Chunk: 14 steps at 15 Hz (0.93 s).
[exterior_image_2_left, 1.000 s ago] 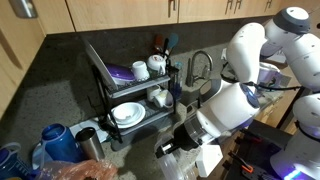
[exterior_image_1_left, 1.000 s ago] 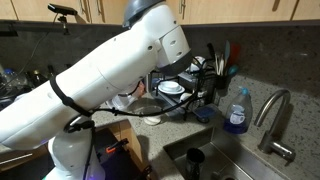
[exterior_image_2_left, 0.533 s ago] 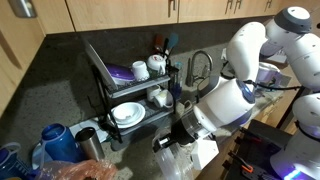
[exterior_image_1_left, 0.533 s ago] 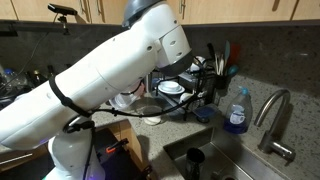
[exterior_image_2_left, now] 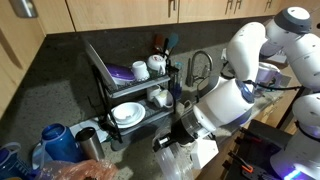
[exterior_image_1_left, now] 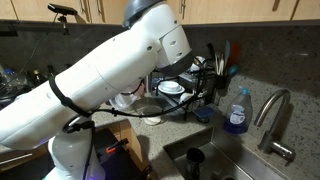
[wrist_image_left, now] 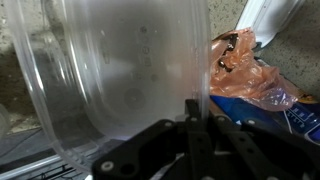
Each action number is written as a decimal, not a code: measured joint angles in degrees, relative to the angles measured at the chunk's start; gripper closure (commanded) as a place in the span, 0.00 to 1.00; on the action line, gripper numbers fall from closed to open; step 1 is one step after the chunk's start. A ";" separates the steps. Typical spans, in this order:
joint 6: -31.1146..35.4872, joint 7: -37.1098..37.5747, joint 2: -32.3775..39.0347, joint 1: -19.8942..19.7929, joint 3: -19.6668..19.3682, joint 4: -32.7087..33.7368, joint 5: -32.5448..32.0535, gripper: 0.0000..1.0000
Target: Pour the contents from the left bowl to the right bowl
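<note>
My gripper (wrist_image_left: pixel 196 120) is shut on the thin rim of the left bowl (wrist_image_left: pixel 110 70), a pale, see-through bowl. It is tipped on its side and fills the left of the wrist view; I see nothing inside it. In an exterior view the gripper (exterior_image_2_left: pixel 172 140) holds this pale bowl (exterior_image_2_left: pixel 163 146) low in front of the rack. The right bowl (exterior_image_1_left: pixel 148 110), greyish with a darker rim, sits on the counter beside the arm, whose white links hide much around it.
A black dish rack (exterior_image_2_left: pixel 108 95) with white dishes stands on the counter. A sink (exterior_image_1_left: pixel 210 160), faucet (exterior_image_1_left: pixel 272 115) and blue soap bottle (exterior_image_1_left: pixel 237 112) lie to one side. An orange plastic bag (wrist_image_left: pixel 245 70) and a blue container (exterior_image_2_left: pixel 58 142) lie near the bowl.
A second ago the gripper and bowl shifted slightly up in an exterior view. Since half a second ago nothing has visibly moved.
</note>
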 measured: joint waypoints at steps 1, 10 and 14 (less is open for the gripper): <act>0.03 -0.02 -0.07 0.15 -0.37 0.13 0.13 0.99; 0.75 -15.78 -5.79 8.64 -9.13 11.49 13.09 0.99; 0.27 -22.52 -8.66 12.64 -10.19 16.69 19.27 0.99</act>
